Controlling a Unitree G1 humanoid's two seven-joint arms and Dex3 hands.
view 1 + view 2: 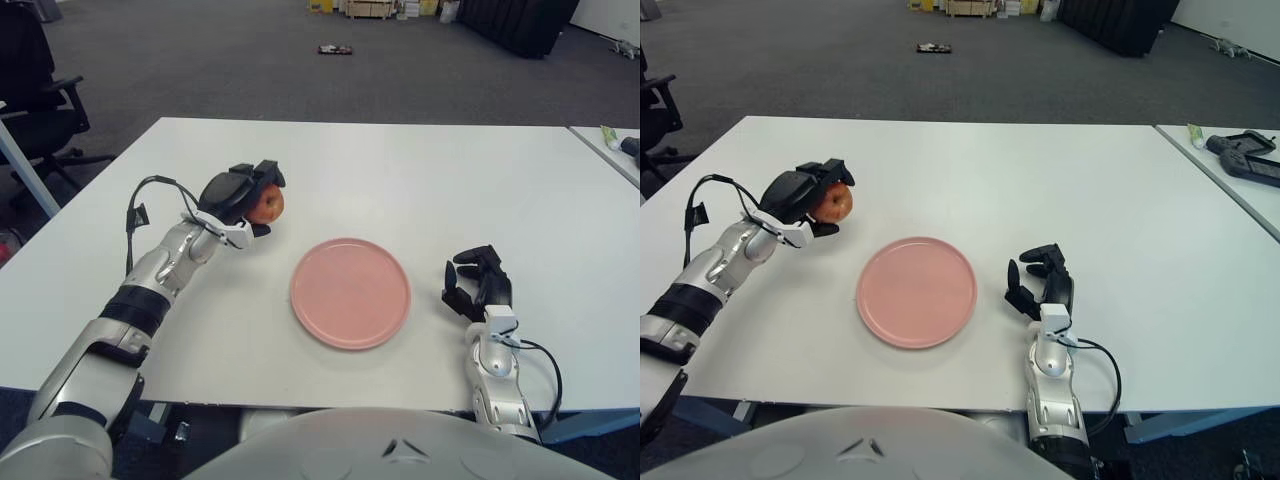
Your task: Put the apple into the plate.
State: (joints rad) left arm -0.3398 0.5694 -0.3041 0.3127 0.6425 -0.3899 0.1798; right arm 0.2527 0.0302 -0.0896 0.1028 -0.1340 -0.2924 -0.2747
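Note:
A red-and-yellow apple [266,205] is held in my left hand [243,201], whose black fingers wrap around it from the left and top. The apple hangs a little above the white table [420,170], to the upper left of the plate. The pink round plate [350,292] lies flat near the table's front edge with nothing on it. My right hand [477,284] shows to the right of the plate, its black fingers curled and holding nothing.
A black office chair [35,90] stands off the table's far left. A second table edge with small items [1230,150] shows at the far right. Grey carpet floor lies beyond the table.

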